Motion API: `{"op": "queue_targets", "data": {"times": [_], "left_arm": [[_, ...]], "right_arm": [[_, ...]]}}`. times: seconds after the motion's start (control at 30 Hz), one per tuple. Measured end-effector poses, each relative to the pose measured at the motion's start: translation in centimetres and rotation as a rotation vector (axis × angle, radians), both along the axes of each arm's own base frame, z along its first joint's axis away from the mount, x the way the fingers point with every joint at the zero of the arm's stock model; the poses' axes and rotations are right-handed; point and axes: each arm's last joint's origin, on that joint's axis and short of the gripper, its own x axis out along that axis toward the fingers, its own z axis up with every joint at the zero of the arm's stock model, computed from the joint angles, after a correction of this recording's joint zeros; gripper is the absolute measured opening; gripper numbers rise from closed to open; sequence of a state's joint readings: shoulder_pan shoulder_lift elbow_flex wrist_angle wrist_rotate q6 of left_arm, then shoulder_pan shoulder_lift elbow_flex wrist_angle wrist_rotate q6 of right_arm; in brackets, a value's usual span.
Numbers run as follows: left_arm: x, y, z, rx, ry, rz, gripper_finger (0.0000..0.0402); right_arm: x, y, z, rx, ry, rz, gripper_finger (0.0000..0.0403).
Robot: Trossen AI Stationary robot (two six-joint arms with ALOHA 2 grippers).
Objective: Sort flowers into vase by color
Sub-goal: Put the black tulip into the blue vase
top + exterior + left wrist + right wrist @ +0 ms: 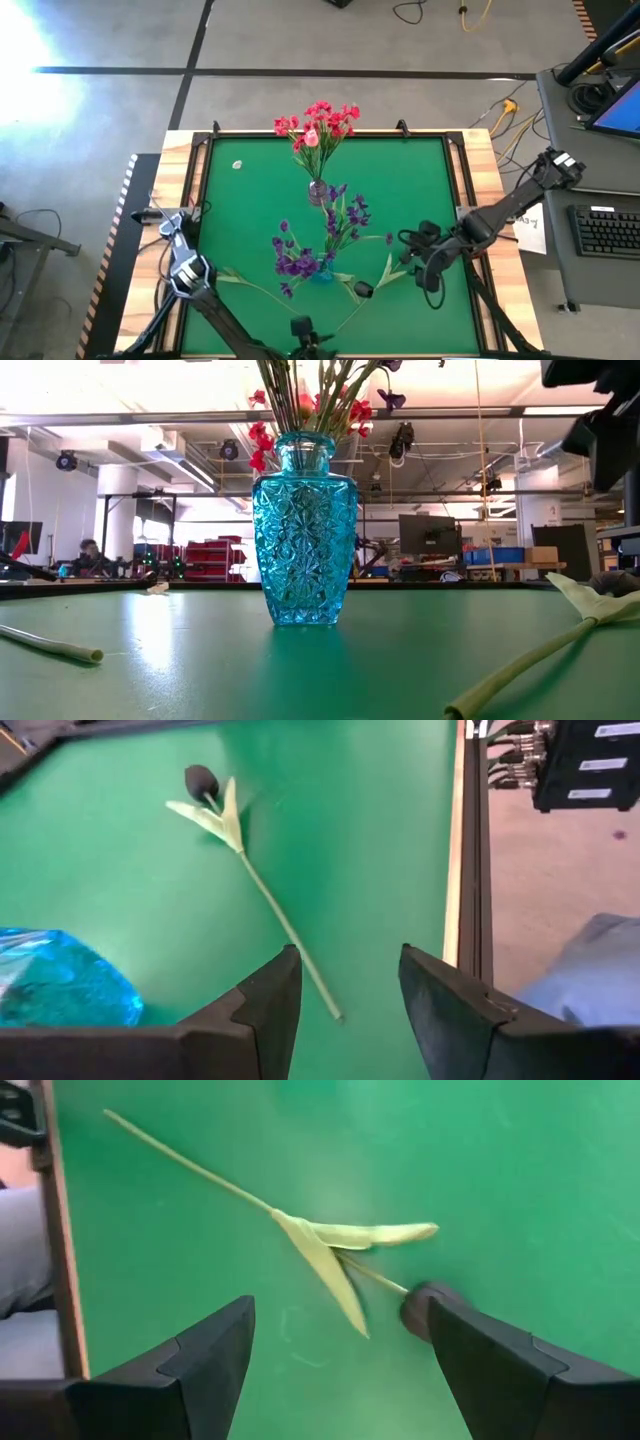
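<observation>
A tulip with a dark bud (363,290) lies flat on the green table (250,200); its thin stem (285,925) runs toward the near edge. My left gripper (345,995) hovers open at the near edge (305,328), and the stem's free end lies on the table ahead of its gap. My right gripper (340,1350) hangs open above the tulip's leaves (335,1245) and bud (418,1305), right of it (430,275). Purple flowers (300,255) stand in the blue vase (303,530). Red flowers (320,122) stand in a purple-tinted vase (318,192).
Another long stem (250,285) lies on the table left of the blue vase, its cut end (92,655) toward the near edge. A small pale scrap (237,165) lies at the far left. Black rails (480,180) frame the table.
</observation>
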State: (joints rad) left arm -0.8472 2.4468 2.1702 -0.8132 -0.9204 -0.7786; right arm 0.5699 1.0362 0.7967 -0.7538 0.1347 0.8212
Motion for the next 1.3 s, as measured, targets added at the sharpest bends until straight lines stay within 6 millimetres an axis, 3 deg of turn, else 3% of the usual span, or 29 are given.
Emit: {"op": "queue_targets", "data": {"times": [0.27, 0.47, 0.73, 1.03, 1.3], "left_arm": [[1.9, 0.0, -1.5, 0.039, -0.05, 0.059, 0.0157], [3.5, 1.7, -1.5, 0.077, -0.125, 0.153, 0.0157], [6.5, 3.4, -2.7, -0.028, -0.236, 0.204, 0.0157], [7.4, 4.8, -5.2, -0.074, -0.294, 0.252, 0.016], [7.3, 6.2, -7.5, -0.076, -0.264, 0.277, 0.0193]], "right_arm": [[0.2, 0.3, 0.2, -0.015, -0.041, 0.057, 0.0288], [0.2, 0.3, 0.2, -0.03, -0.046, 0.082, 0.0288], [0.1, 0.4, 0.2, -0.136, -0.104, 0.079, 0.0288], [0.0, 1.0, 0.4, -0.167, -0.161, 0.097, 0.0288], [0.0, 1.1, 0.5, -0.174, -0.172, 0.121, 0.0288]]}}
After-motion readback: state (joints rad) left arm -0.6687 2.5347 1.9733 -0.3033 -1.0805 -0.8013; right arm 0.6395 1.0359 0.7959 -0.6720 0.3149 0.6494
